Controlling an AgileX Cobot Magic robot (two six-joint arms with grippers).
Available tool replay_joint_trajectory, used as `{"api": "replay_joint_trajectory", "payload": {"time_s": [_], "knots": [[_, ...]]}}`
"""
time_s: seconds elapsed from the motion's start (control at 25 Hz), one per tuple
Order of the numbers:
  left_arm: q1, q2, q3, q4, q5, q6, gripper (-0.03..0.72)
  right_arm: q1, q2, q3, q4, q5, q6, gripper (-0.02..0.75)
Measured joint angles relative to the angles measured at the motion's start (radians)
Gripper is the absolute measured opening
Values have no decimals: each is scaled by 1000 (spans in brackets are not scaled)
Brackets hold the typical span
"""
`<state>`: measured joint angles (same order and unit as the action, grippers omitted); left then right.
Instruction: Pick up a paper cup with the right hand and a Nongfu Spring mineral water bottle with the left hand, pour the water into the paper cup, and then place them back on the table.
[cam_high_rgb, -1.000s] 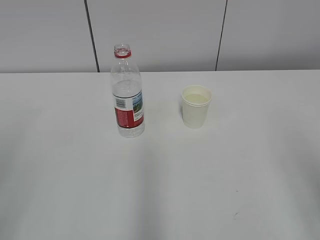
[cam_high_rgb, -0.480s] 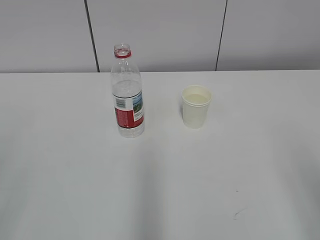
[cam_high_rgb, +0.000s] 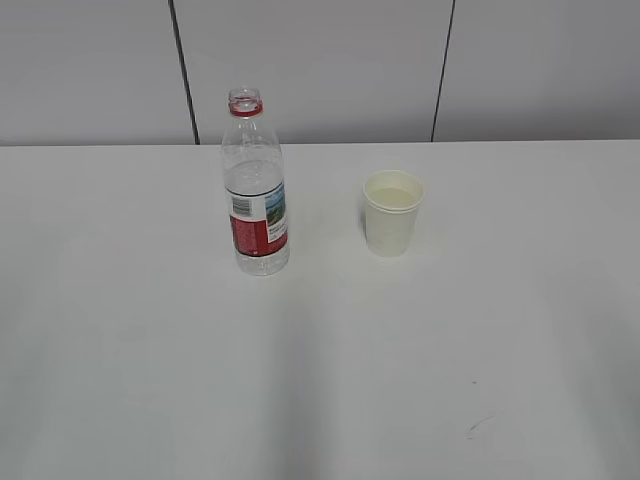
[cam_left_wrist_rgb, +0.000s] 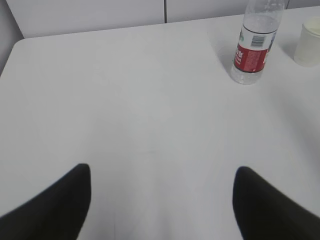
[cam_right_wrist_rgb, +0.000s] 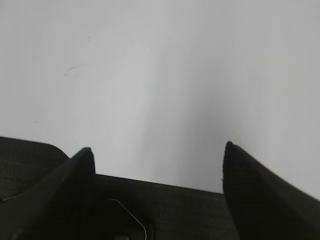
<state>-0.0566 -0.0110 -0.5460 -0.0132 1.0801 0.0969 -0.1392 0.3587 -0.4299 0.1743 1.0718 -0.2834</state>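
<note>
The Nongfu Spring mineral water bottle (cam_high_rgb: 256, 190) stands upright left of centre on the white worktop (cam_high_rgb: 320, 380), long axis vertical, open mouth up; it is clear plastic with a red neck ring and a red-and-white label with a small landscape picture and a barcode, its lettering too small to read. Well apart to its right stands the paper cup (cam_high_rgb: 392, 213), white, tapered, rolled rim up, with clear water (cam_high_rgb: 390, 197) inside. The left tool (cam_left_wrist_rgb: 162, 200) hangs spread and empty at the bottom of the left wrist view, bottle at upper right; the right tool (cam_right_wrist_rgb: 157, 175) is likewise spread over bare worktop.
</note>
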Motion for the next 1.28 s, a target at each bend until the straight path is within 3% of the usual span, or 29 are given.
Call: {"api": "replay_joint_trajectory", "payload": {"time_s": [0.84,1.28], "knots": [[0,-2,0,1,0,2,510,54,-362,3,2,-7,-4,585],[0,-3,0,4,1,2,464,54,-375,4,4,-3,-6,585]]}}
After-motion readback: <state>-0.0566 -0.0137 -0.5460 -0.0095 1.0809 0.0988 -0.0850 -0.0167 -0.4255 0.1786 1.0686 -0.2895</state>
